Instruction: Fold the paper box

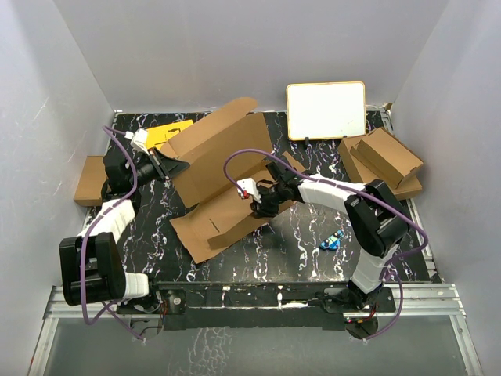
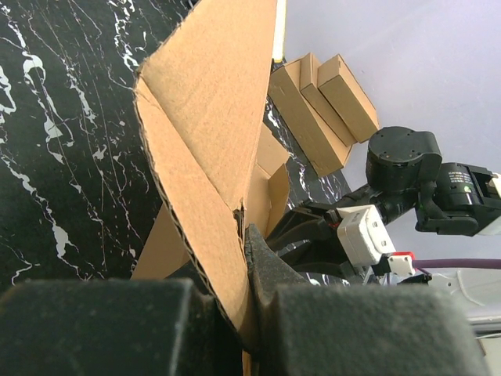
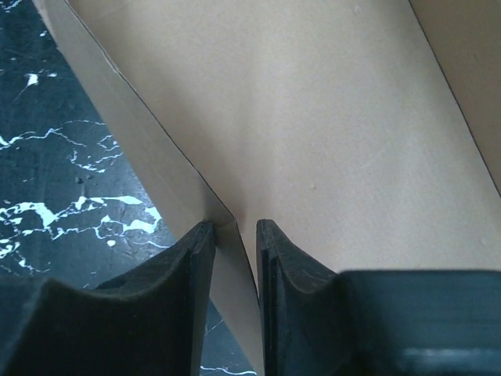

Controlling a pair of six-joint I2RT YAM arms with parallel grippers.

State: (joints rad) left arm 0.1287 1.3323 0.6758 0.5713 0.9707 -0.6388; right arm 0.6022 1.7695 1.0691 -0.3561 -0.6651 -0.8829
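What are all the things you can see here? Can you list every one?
paper box: one, brown, half-folded, middle of the table
folded boxes: small stack, number unclear, brown, far right
small box: one, brown, past the table's left edge
card: one, yellow with black lines, back left
whiteboard: one, white, standing at the back
small object: one, blue, near the right arm, too small to name
table: one, black with white veins
left arm: one, black and white, jaws shut on the paper box's left flap
right arm: one, black and white, jaws slightly apart around a box edge

Lab bench (image 1: 291,262), white enclosure walls (image 1: 235,47)
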